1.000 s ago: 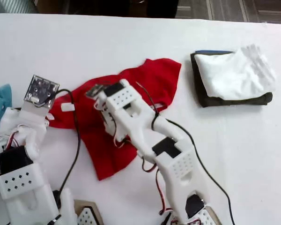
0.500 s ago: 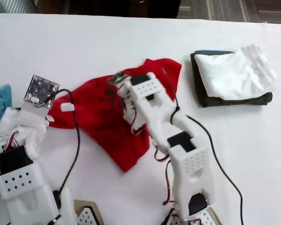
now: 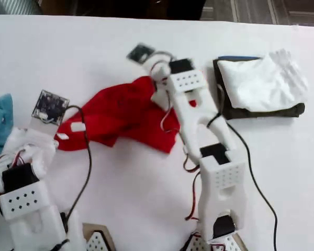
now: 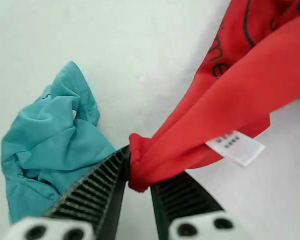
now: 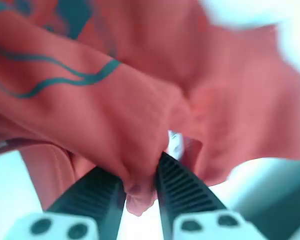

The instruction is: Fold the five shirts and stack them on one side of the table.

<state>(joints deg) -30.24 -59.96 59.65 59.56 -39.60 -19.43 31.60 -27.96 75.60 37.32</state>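
Just now: the right gripper (image 5: 140, 175) has swung up and across the table (image 3: 94, 47), away from the near edge and toward the folded pile, dragging its end of the red shirt (image 3: 120, 112) along
Result: the red shirt, a loose sprawl a second ago, is now drawn out into a long band between the two arms
Left gripper (image 4: 139, 170): jaws nearly closed, pinching a bunched corner of the red cloth, close to the white tag (image 4: 236, 147); it has barely shifted
Right gripper grip: ribbed jaws clamped on a fold of red fabric, which hangs over them
Meaning: I'd call this a stretch-out before the fold; the red shirt is not folded yet
Red shirts: one, mid-table, held at both ends
Teal shirts: one (image 4: 50, 150), crumpled at the left edge, just beside the left gripper, untouched
Pile on the right: white shirt (image 3: 261, 83) on top of a dark shirt (image 3: 251, 114), with a blue sliver (image 3: 235, 57) at the far edge, possibly a third
Tally: four sure, five if the blue counts
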